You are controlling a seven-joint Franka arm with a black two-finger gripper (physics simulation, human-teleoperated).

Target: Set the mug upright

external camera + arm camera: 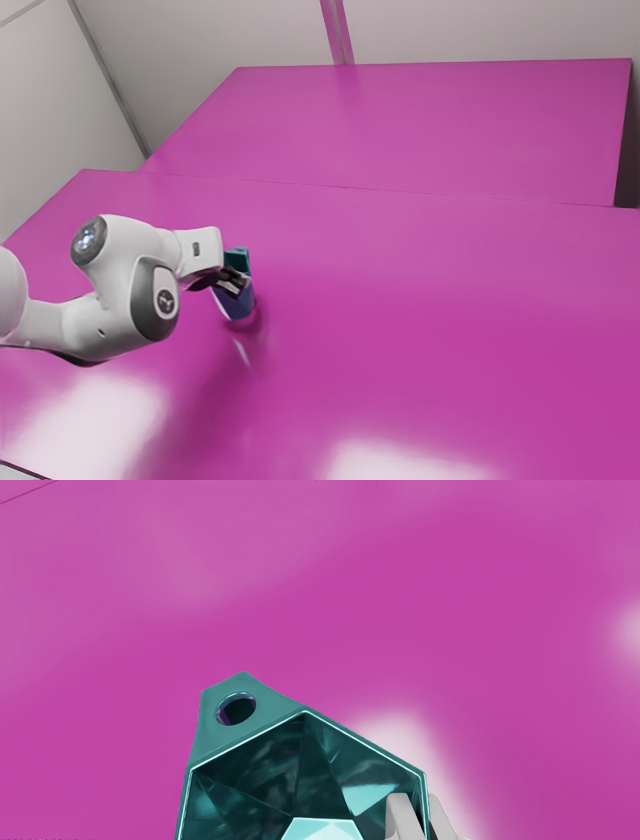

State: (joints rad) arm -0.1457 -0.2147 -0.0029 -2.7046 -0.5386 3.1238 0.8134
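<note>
Opening back toward the gripper (417, 797), the mug (300, 770) is held by one wall between the nearly closed fingers (400, 812), low by the table (420, 300), its long axis running roughly along their reach, though whether its base rests level cannot be told.

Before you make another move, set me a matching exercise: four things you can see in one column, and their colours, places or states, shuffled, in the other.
Things
1. Table
2. Mug
3. Round hole
4. Gripper

Colours, places, states
A. Jaws closed on a wall, one finger inside and one outside
B. Magenta and glossy
C. In the handle
D. Teal, with a faceted inside

Right pairs: 1-B, 2-D, 3-C, 4-A
</note>
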